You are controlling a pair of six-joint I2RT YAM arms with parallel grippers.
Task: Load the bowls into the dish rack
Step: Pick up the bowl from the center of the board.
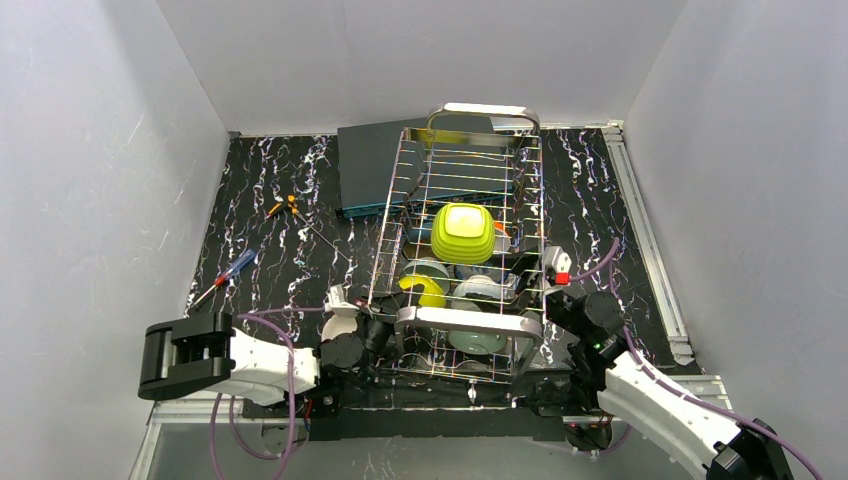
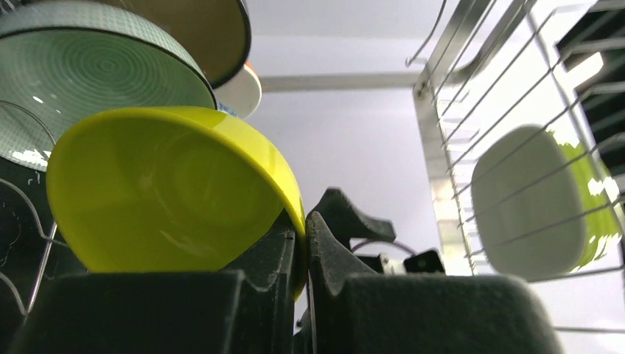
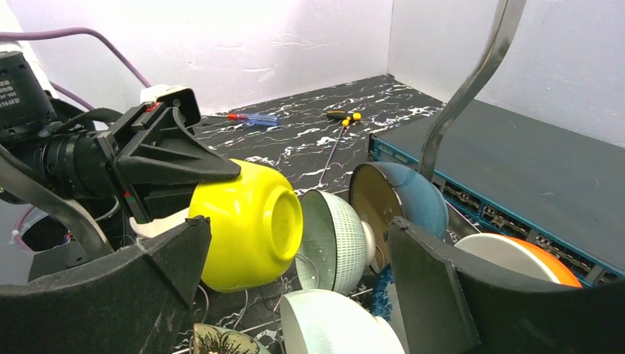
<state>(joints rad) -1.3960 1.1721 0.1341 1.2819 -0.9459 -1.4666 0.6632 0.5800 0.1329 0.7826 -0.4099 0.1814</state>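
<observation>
The lime-yellow round bowl (image 3: 250, 221) sits low inside the dish rack (image 1: 465, 322), toward its near left corner. It is tipped on its side, just beside the pale green bowl (image 3: 335, 240). The left gripper (image 2: 304, 221) is clamped tight on its rim, one finger inside and one outside. The lime squarish bowl (image 1: 463, 232) sits upside down further back on the rack's upper tier, and the blue-patterned bowl (image 3: 402, 195) and the orange-backed white bowl (image 3: 516, 262) stand in the rows below.

The right gripper (image 3: 298, 236) reaches in from the right side of the rack, beneath the upper tier, spread wide and holding nothing.

I judge the step in hand to be seating this yellow bowl among the tines. I cannot tell whether it already rests on the wires. The next move calls for settling it so it leans steadily, then releasing the rim and backing out to the left, clear of the wires and the neighbouring bowls.
</observation>
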